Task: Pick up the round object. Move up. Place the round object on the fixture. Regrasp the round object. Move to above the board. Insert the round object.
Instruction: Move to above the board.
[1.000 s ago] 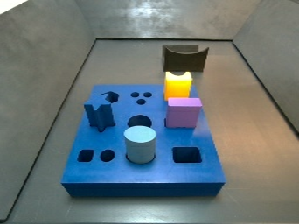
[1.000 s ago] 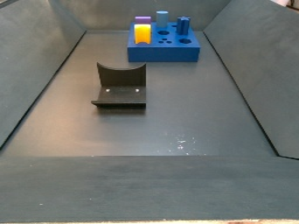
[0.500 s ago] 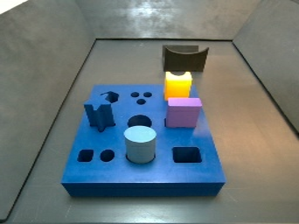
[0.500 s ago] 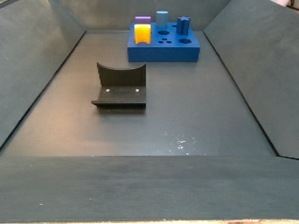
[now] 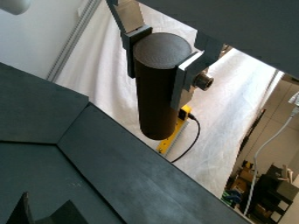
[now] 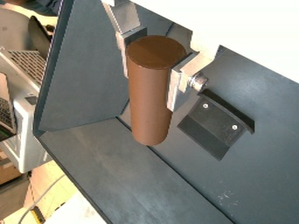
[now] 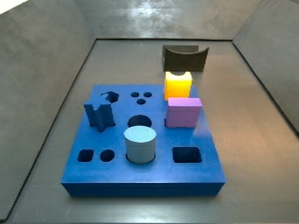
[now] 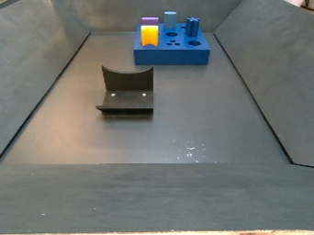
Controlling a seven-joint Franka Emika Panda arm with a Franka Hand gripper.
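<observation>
High above the floor, out of both side views, the jaws clamp the plain reddish-brown cylinder peg [image 6: 152, 87] near its top; a tilted release onto the dark notched fixture [image 8: 127, 90] could roll it off.

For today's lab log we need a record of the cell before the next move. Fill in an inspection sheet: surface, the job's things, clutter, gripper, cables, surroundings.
Surface: dark grey floor with sloped walls, bare apart from the items below.
Job's things: reddish-brown round object held between the fingers in both wrist views; dark fixture on the floor, notch unoccupied; blue board carrying yellow, purple, pale teal and dark blue pegs, central round hole free.
Clutter: nothing seen.
Gripper: gripper shut on the round object near its upper end, out of both side views.
Cables: a black cable outside the cell.
Surroundings: white sheeting and shelving beyond the walls.
</observation>
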